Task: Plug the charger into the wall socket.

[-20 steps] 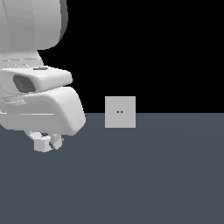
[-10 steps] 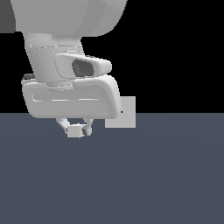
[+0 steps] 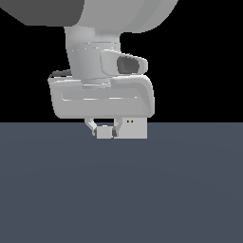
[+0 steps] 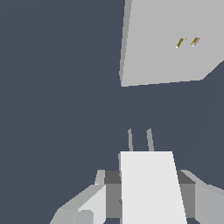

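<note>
Pincer (image 4: 146, 199) gripping charger (image 4: 151, 186), carrying it above counter (image 3: 121, 190). Prongs (image 4: 140, 140) pointing toward wall socket (image 4: 170, 41), apart, seemingly offset from holes (image 4: 187, 42). Grasp done; alignment and insertion remaining.

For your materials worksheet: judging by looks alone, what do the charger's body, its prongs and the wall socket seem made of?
The charger body: matt off-white plastic, probably; flat, no shine. Its prongs: dull grey, suggesting metal. The wall socket: matt light-grey plastic-like plate, brassy glints in its holes. It is a render, so uncertain.
</note>
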`<state>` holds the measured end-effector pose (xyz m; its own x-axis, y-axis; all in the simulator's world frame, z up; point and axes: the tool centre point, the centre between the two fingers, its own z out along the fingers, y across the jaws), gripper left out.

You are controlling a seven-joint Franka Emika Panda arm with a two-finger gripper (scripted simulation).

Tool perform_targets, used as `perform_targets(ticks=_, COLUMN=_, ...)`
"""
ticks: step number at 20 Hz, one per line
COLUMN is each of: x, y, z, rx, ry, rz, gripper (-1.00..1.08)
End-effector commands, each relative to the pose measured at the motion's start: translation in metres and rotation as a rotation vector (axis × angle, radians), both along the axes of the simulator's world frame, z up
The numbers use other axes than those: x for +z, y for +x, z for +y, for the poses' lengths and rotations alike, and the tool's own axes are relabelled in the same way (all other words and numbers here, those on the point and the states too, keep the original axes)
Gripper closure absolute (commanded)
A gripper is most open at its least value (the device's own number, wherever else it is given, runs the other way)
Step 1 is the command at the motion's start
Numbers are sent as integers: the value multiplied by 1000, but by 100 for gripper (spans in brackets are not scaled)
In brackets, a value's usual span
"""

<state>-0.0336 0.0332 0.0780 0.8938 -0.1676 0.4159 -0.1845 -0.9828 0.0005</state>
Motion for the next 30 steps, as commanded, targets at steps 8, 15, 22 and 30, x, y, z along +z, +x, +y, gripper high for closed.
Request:
perform_targets(ticks=8, x=13, y=12, z=-30, rx=58, ry=0, rz=0, gripper=108)
perform_targets(ticks=15, x=19, y=19, z=-45, rx=87, ry=1, rz=3, gripper=108)
perform_targets(ticks=22, x=22, y=22, z=-52, rx=102, ry=1, rz=5, gripper=108)
perform_targets(ticks=30, x=22, y=23, z=-53, rx=103, ry=1, rz=6, gripper=108)
